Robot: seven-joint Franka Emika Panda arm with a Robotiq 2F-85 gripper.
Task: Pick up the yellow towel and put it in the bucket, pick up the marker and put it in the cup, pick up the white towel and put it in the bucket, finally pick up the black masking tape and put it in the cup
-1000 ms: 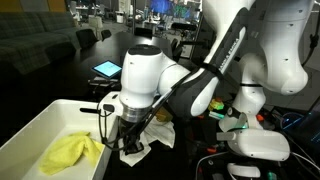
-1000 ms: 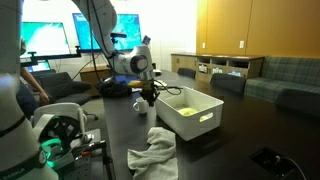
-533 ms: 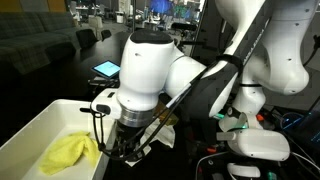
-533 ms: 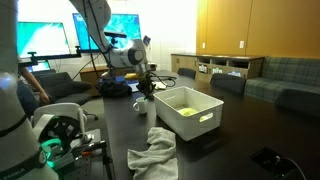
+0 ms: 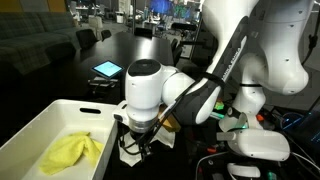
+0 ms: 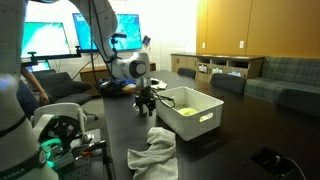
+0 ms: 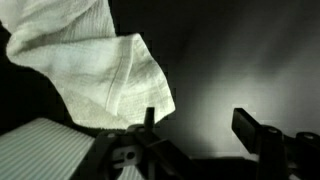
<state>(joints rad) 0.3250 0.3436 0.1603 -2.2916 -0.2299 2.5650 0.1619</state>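
Hand (image 5: 137, 142) low over dark bench (image 5: 115, 45), just outside a corner of the bucket (image 5: 35, 125), hanging from the white arm (image 5: 147, 85). Wrist view: hand (image 7: 200, 130) with fingers (image 7: 251, 124) spread wide, white towel's edge and bare bench in the gap, gripping nothing. Yellow towel (image 5: 70, 152) crumpled on the bucket floor, well inside the walls, clear of the hand; same towel a faint yellow patch inside the bucket (image 6: 200, 120) in an exterior view (image 6: 182, 106). White towel (image 7: 90, 60) rumpled flat on the bench, outside the bucket, mostly ahead of the fingertips in wrist view and not touching them. In an exterior view, white towel (image 5: 128, 155) right under and beside the hand, close to the bucket wall. In an exterior view, white towel (image 6: 155, 150) bunched on the bench in the foreground, nearer the camera than the hand (image 6: 148, 103) and bucket. Pale ribbed surface at lower left of wrist view, cannot tell what. Marker, cup and tape not made out in any view. Lit tablet (image 5: 107, 69) flat on the bench farther back, well apart from the hand.
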